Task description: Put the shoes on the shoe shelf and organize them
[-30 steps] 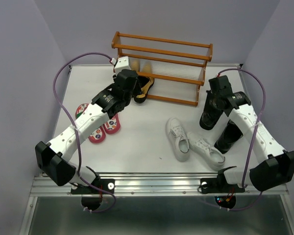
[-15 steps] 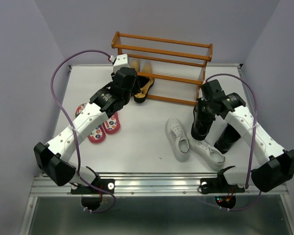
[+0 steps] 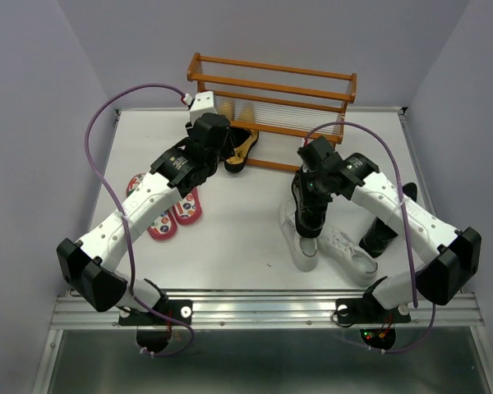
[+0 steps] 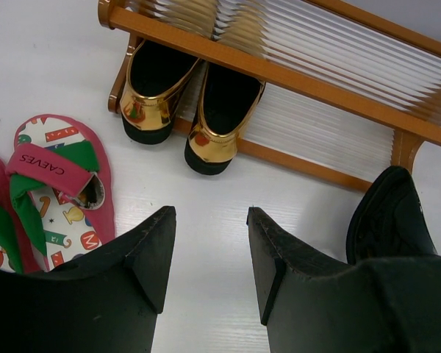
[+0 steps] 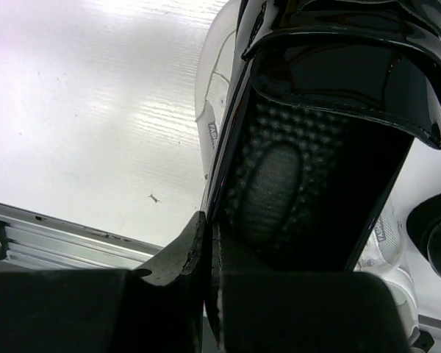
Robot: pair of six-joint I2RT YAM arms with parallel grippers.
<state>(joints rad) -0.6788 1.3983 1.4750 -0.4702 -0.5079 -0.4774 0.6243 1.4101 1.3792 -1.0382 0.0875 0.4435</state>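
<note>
Left jaws gape beside "CAEVES" flip-flop [image 4: 55, 180], right jaws clamp black shoe [image 5: 316, 125].

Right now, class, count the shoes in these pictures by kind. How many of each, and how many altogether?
Shiny gold loafers: 2
Pink flip-flops with patterned footbeds: 2
White lace-up sneakers: 2
Low black shoes: 2
Total: 8
</note>
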